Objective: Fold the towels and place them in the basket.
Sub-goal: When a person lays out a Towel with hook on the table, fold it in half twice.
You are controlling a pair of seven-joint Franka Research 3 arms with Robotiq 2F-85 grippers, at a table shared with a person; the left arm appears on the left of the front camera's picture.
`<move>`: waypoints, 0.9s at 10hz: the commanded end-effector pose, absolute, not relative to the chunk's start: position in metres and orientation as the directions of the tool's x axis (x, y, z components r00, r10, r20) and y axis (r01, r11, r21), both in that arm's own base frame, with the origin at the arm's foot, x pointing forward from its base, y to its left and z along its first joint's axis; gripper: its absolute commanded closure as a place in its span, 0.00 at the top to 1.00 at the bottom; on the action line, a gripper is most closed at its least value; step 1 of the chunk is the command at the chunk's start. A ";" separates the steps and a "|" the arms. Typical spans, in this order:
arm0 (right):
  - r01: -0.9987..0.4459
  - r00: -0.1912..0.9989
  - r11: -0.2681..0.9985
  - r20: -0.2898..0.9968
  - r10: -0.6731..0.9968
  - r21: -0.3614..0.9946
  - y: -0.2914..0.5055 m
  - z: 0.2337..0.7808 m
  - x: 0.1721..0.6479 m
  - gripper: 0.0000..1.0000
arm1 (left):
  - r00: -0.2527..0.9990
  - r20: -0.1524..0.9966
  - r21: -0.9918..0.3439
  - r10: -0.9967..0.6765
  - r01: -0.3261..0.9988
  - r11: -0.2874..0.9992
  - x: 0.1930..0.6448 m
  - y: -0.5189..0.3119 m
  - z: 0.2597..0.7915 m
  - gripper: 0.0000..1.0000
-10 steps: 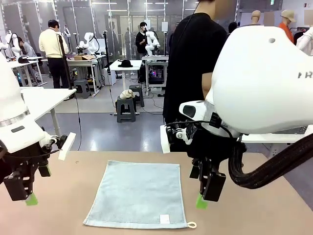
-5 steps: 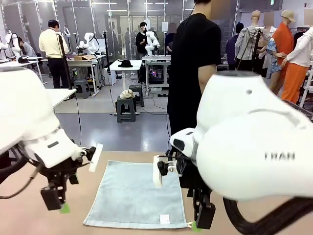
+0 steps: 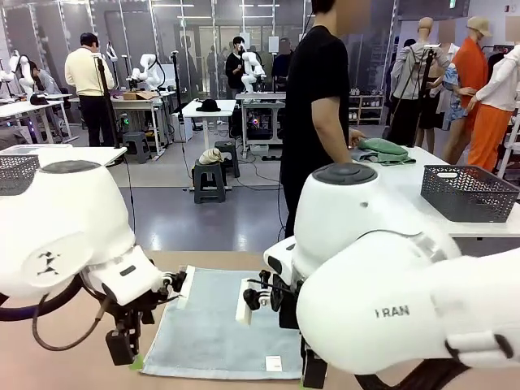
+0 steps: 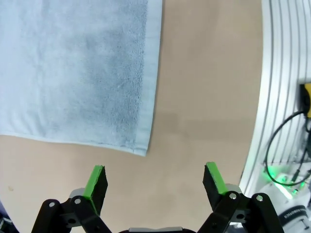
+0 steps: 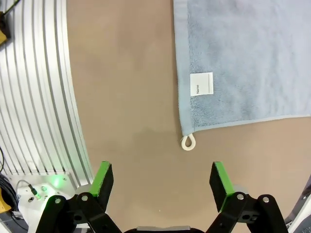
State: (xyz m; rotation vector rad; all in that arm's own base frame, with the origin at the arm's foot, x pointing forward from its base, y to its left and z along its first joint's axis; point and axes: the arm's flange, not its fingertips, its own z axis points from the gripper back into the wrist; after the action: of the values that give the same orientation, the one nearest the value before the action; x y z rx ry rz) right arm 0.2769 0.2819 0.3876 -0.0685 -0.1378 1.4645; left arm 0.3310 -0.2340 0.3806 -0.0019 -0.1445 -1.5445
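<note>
Your left pincer (image 4: 154, 175) stands wide open and empty over the bare table (image 4: 204, 97), just off a corner of the towel (image 4: 73, 73). Your right pincer (image 5: 161, 175) is spread just as wide and grips nothing, with the towel's white loop (image 5: 188, 142) just ahead of its fingers. The towel lies flat and unfolded. The basket (image 3: 467, 193) stands well apart, at the far right.

Bare tabletop (image 4: 204, 97) lies open beside both near towel (image 4: 73, 73) corners; the ribbed metal edge (image 4: 277, 97) bounds it.
</note>
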 end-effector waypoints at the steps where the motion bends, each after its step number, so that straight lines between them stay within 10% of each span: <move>1: -0.983 0.131 0.133 0.026 0.991 -0.126 0.274 0.359 0.273 1.00 | 0.017 0.113 0.108 -0.993 0.994 0.029 0.245 -0.175 0.308 1.00; 7: -0.990 0.113 0.113 0.010 0.994 -0.078 0.282 0.350 0.287 1.00 | 0.039 0.084 0.068 -0.996 0.997 0.044 0.235 -0.175 0.300 1.00; 8: -0.990 0.113 0.113 0.010 0.994 -0.078 0.282 0.350 0.287 1.00 | -0.003 0.052 0.039 -0.999 0.999 -0.001 0.331 -0.248 0.337 1.00; 9: -0.990 0.113 0.113 0.010 0.994 -0.078 0.282 0.350 0.287 1.00 | -0.003 0.052 0.039 -0.999 0.999 -0.001 0.331 -0.248 0.337 1.00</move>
State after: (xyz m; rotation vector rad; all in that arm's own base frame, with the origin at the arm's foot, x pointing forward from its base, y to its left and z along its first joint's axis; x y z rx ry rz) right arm 0.2874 0.2832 0.3488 -0.0596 -0.0651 1.4619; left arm 0.3315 -0.2475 0.3376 -0.0087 -0.0722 -1.5641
